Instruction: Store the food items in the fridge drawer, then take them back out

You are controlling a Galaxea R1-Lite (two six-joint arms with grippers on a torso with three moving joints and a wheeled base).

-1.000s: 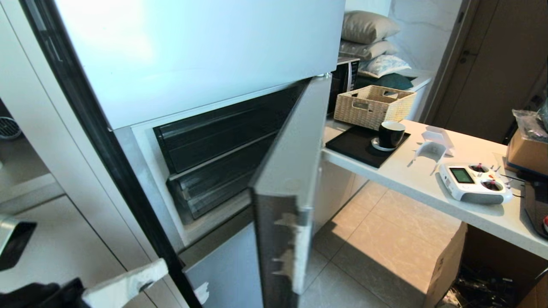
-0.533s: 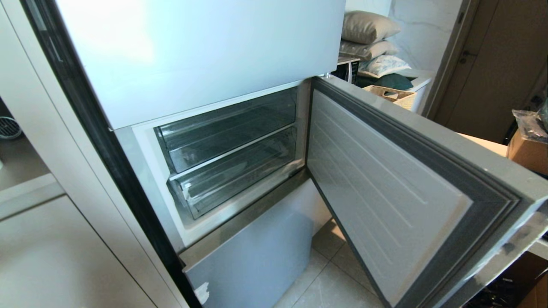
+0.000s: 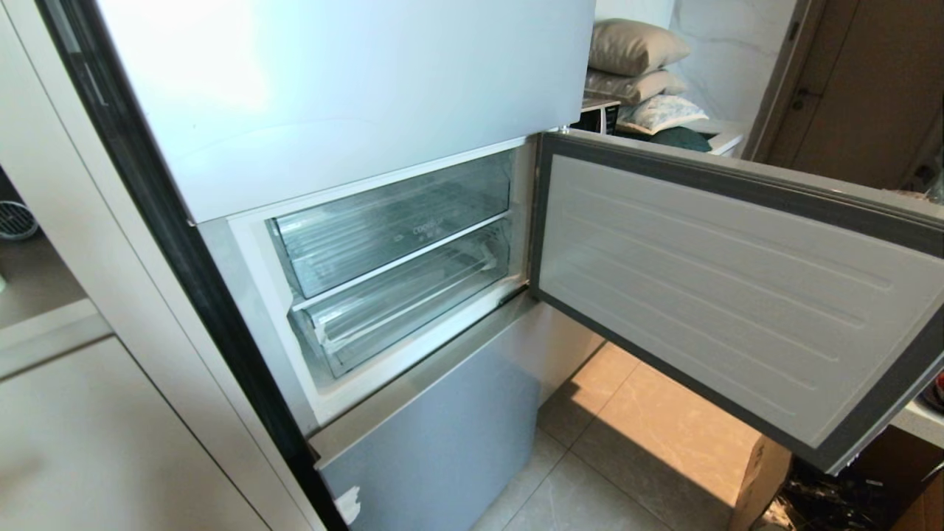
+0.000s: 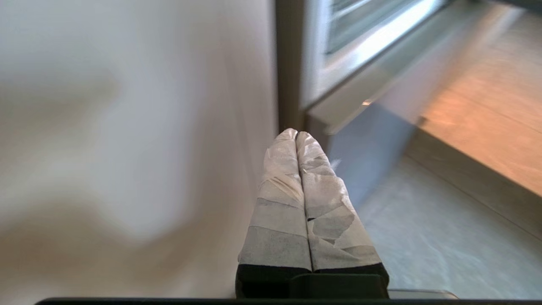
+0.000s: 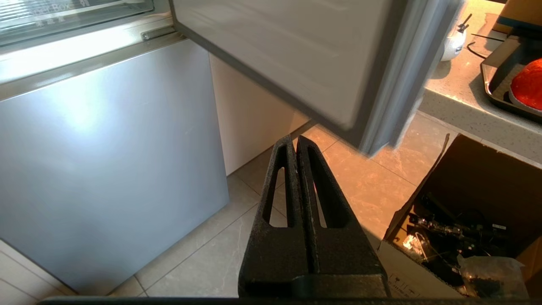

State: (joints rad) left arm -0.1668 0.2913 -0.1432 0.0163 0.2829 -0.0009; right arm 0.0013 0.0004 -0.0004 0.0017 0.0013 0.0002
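The fridge's middle compartment stands open. The fridge drawer [image 3: 402, 306], a shallow clear tray with white tape at its front left corner, sits pushed in beneath a deeper clear bin [image 3: 391, 225]. One orange-red food item [image 5: 528, 82] lies on a dark tray [image 5: 493, 80] on the counter; the apple is out of view. My left gripper [image 4: 296, 134], its fingers wrapped in pale tape, is shut and empty, low beside the fridge's left edge. My right gripper [image 5: 295, 142] is shut and empty over the floor tiles, below the open door. Neither gripper shows in the head view.
The open compartment door [image 3: 737, 295] juts out to the right and covers most of the counter [image 5: 457, 97]. An open cardboard box [image 5: 465, 212] of cables stands on the floor under the counter. The closed lower fridge door [image 3: 442, 442] is below the drawers.
The compartment door has swung from half open to wide open on the right, hiding the counter with its basket and cup. My left gripper has dropped out of the head view's lower left.
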